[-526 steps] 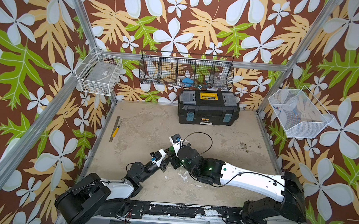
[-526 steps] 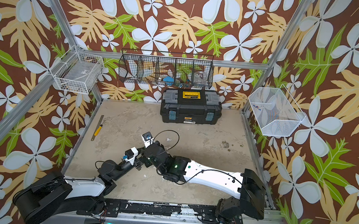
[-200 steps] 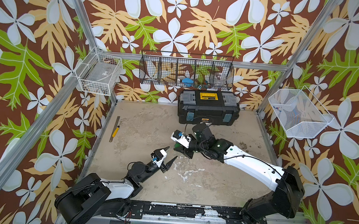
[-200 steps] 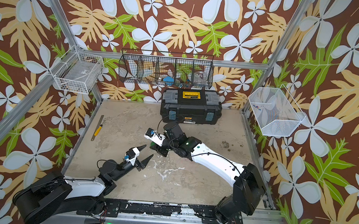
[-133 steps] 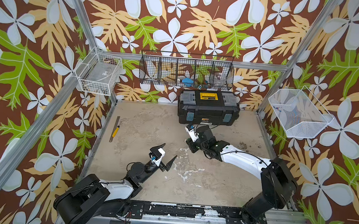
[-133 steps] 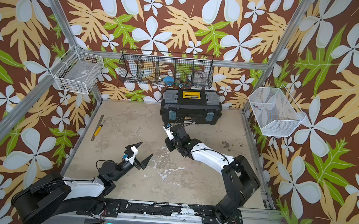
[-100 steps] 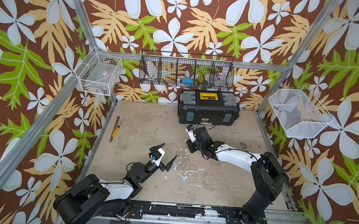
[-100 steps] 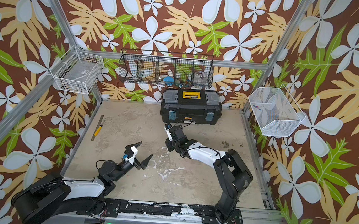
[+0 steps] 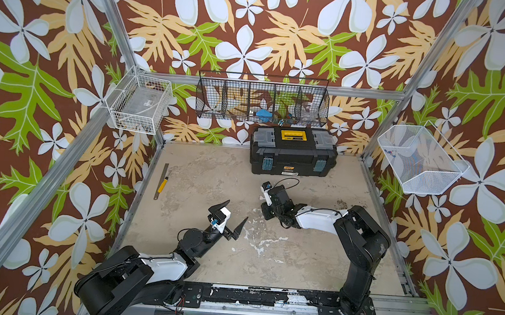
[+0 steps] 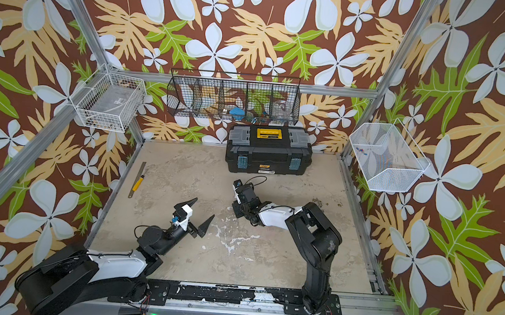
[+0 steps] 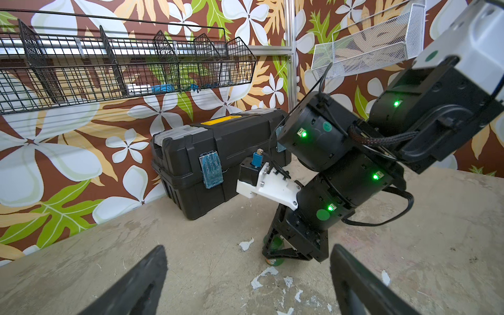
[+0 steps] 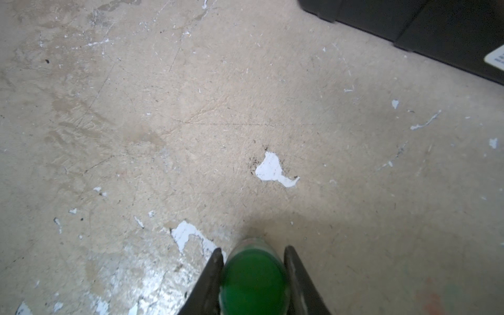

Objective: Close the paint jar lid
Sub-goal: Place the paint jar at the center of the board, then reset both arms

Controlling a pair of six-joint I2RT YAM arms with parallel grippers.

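Note:
The paint jar (image 12: pixel 253 278), a tiny green pot with paler sides, stands on the table in front of the toolbox. Its green lid sits flat on top, facing the right wrist camera. My right gripper (image 12: pixel 253 248) is shut on the jar, one finger on each side. In the left wrist view the jar (image 11: pixel 275 261) peeks out under the right gripper (image 11: pixel 283 253). In both top views the right gripper (image 9: pixel 268 214) (image 10: pixel 237 210) hides it. My left gripper (image 9: pixel 238 209) (image 11: pixel 248 249) hovers open and empty, to the jar's front left.
A black toolbox (image 9: pixel 292 155) with a yellow handle stands at the back wall. A yellow-handled tool (image 9: pixel 162 180) lies near the left edge. Wire baskets (image 9: pixel 262 102) hang on the walls. White chipped patches (image 12: pixel 274 170) mark the table beside the jar.
The right arm has swung back toward the toolbox, away from the left gripper, taking the jar with it. The left gripper has opened wide and stays in place.

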